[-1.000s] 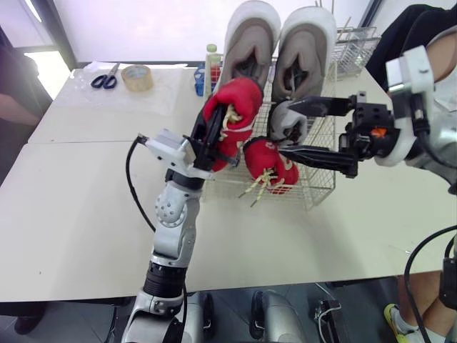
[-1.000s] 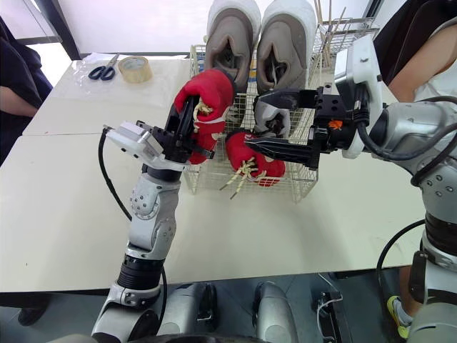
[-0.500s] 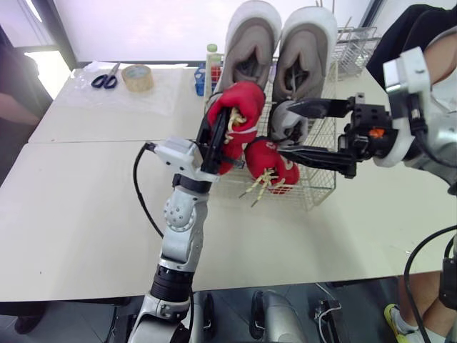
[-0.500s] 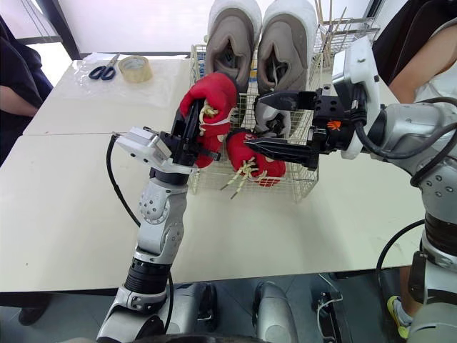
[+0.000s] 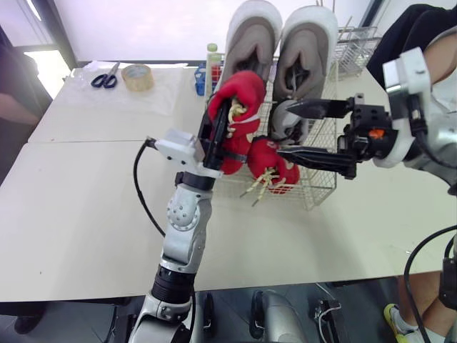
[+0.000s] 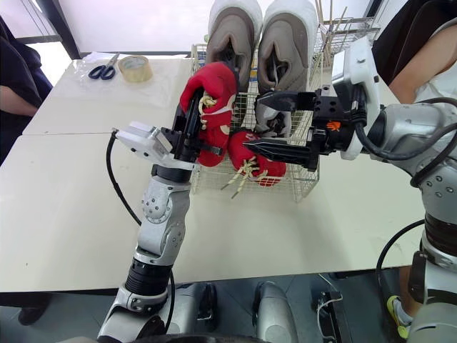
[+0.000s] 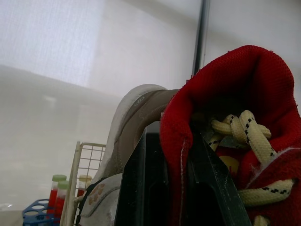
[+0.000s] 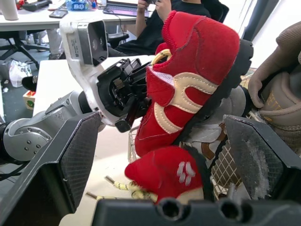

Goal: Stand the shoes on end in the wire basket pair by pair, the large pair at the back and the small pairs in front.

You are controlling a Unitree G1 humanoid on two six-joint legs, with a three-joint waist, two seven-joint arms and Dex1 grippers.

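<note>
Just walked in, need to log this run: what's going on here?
The left gripper holds a red shoe on end at the left side of the wire basket. Its mate lies in the basket, laces poking out. The large grey pair stands at the back. The right gripper hangs open by the basket.

The red shoe [image 7: 225, 94] is matt woven mesh, fuzzy at its edge, with a braided cream lace [image 7: 256, 143] flecked black. The large shoes [image 5: 250, 43] look like soft grey suede over smooth white soles. The wire basket [image 5: 318, 179] is thin white-coated metal (faintly shiny). On the right gripper [image 5: 285, 129] the pads [image 8: 256, 155] are black and rough-grained. The table [image 5: 86, 200] is smooth and matt.
</note>
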